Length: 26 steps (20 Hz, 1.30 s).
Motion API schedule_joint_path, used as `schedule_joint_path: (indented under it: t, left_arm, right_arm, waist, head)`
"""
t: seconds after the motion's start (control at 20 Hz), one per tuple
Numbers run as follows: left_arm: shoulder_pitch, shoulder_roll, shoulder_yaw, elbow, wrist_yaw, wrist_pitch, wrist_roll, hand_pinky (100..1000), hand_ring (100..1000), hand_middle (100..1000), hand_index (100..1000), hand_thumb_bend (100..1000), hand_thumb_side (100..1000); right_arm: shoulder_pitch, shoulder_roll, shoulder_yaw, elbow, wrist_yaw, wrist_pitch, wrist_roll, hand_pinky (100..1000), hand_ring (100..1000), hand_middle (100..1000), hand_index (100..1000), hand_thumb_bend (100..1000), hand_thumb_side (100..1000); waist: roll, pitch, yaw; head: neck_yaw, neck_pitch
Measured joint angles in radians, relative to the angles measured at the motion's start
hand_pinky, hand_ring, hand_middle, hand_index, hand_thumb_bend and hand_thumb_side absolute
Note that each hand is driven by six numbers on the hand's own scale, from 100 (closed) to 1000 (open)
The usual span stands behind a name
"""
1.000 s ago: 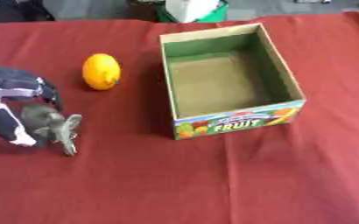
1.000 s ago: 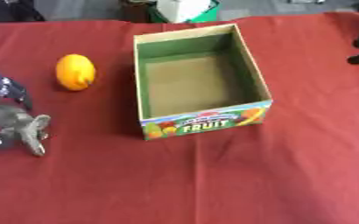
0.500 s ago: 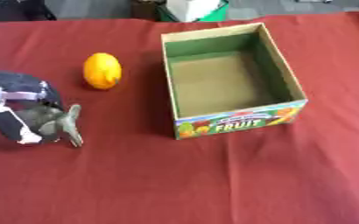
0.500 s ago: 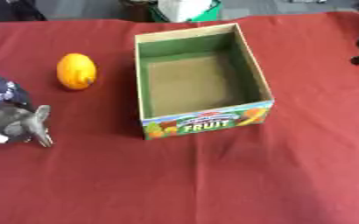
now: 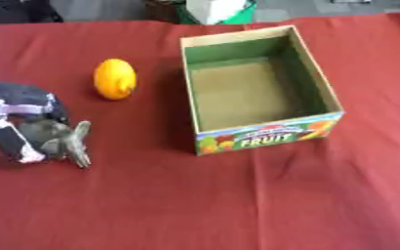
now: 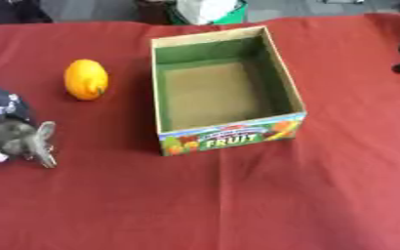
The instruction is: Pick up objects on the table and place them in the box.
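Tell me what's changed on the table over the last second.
Only the left hand moved: it moved down slightly, its fingers pointing down and holding a grey object. The lemon and the empty box stayed put.

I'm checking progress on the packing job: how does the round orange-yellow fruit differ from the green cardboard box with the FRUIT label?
The orange-yellow fruit is small, rounded and solid; the green cardboard box is much larger, straight-sided and open-topped. The fruit lies left of the box, not inside; the box looks empty. Both rest on the red tablecloth.
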Motion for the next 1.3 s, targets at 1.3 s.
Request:
schedule_joint_path:
  t: [1.3]
  left_arm:
    - [-0.087, -0.012, 0.058, -0.154, -0.03, 0.065, 0.034, 491, 458, 427, 413, 100, 272]
  right_arm:
    - [0.009, 0.0, -0.001, 0.0, 0.0, 0.003, 0.003, 590, 698, 626, 765, 100, 1000]
  waist:
    - [0.016, -0.011, 0.006]
  head:
    - [-0.009, 0.001]
